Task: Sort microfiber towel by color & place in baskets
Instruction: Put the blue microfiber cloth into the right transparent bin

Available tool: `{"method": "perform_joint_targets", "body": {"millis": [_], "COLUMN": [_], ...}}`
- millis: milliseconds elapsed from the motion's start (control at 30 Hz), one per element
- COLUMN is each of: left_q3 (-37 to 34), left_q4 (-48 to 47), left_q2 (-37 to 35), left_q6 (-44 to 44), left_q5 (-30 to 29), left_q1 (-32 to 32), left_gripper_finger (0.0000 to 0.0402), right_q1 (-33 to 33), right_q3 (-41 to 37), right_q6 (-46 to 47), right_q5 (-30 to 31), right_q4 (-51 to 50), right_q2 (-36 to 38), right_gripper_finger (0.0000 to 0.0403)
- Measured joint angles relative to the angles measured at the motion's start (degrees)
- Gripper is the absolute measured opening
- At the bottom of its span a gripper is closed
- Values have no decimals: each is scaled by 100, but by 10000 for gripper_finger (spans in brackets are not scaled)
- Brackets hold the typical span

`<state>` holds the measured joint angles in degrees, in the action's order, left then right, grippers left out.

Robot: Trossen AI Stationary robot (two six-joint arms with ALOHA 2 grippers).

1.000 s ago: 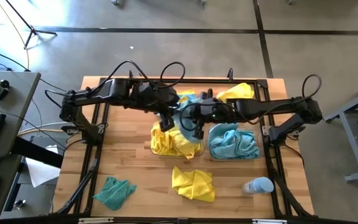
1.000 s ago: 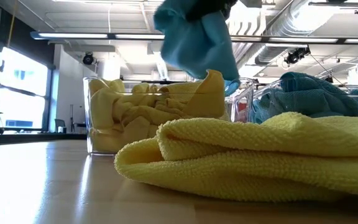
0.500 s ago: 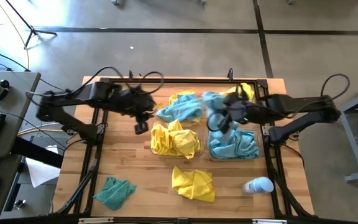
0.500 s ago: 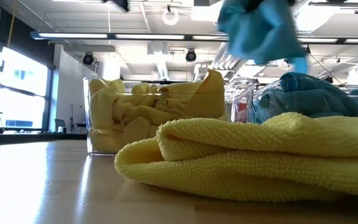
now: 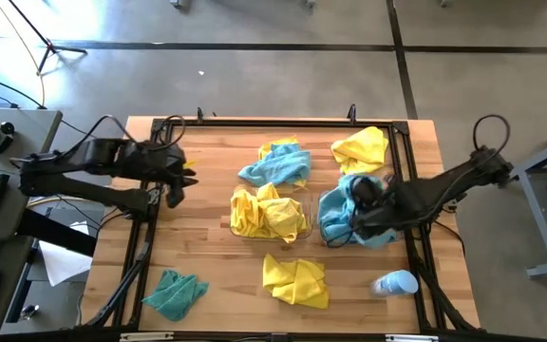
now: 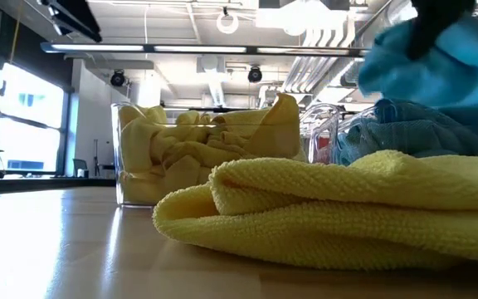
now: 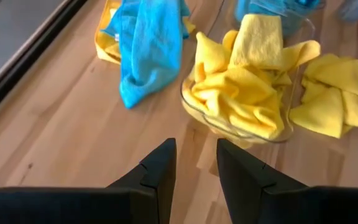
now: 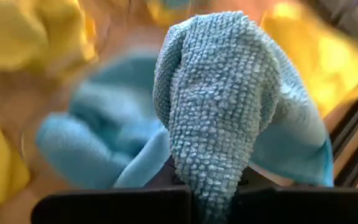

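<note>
Two clear baskets stand mid-table: one (image 5: pixel 305 226) holds yellow towels (image 5: pixel 266 213), the other (image 5: pixel 322 236) holds blue towels (image 5: pixel 335 220). My right gripper (image 5: pixel 361 207) hangs over the blue basket, shut on a blue towel (image 8: pixel 210 106). My left gripper (image 7: pixel 196 165) is open with nothing in it, pulled back near the table's left edge (image 5: pixel 173 188). Loose on the table lie a blue towel (image 5: pixel 275 167) over a yellow one, a yellow towel (image 5: pixel 361 147) at the far right, another yellow one (image 5: pixel 295 280) near the front, and a teal one (image 5: pixel 176 293) at the front left. My right gripper pinches the blue towel between its two shut fingers, which slant downward. A bunched fold (image 8: pixel 211 163) rises from the fingers and hides the place of contact. The towel (image 6: pixel 442 66) hangs in folds around the gripper, just above the towels in the blue basket.
A white and light-blue bottle (image 5: pixel 394 283) lies at the front right. A black metal frame (image 5: pixel 150 228) runs around the tabletop. Bare wood lies between my left gripper and the yellow basket. A desk with a keyboard stands off the left edge.
My right gripper has carried the blue towel from above the yellow basket toward the table's right and near edges, tipping down and rolling, and now hangs low over the blue basket. My left gripper has drawn back from the table's middle toward the left edge, with nothing in it.
</note>
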<state>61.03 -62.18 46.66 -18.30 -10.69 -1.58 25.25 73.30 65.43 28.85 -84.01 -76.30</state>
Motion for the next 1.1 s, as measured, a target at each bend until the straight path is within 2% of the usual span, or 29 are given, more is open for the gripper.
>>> {"method": "perform_joint_targets", "body": {"millis": [133, 233, 400, 600, 733, 900, 1100], "left_q3": [-272, -428, -485, -485, -485, -485, -485], "left_q4": [-1, -10, -6, -6, -6, -6, -8], "left_q2": [-433, -650, -788, -788, -784, -807, -810], "left_q6": [-64, -62, 79, 233, 110, -95, -168], "left_q5": [123, 140, 174, 180, 180, 179, 178], "left_q1": [0, 0, 0, 0, 0, 0, 0], "left_gripper_finger": [101, 101, 101, 101, 101, 101, 101], "right_q1": [118, 155, -53, -770, -1274, -1385, -1365], "right_q3": [-515, -748, -830, -832, -1091, -2136, -3273], "right_q6": [717, 1419, 2394, 2477, 2468, 2470, 2735], "right_q5": [-1105, -1541, -1555, -1585, -2022, -2558, -2599], "right_q4": [636, 1055, 1091, 1090, 1199, 2515, 3910], "right_q2": [-98, -98, -95, -95, -91, -91, -59], "right_gripper_finger": [3, 3, 3, 3, 3, 3, 17]}}
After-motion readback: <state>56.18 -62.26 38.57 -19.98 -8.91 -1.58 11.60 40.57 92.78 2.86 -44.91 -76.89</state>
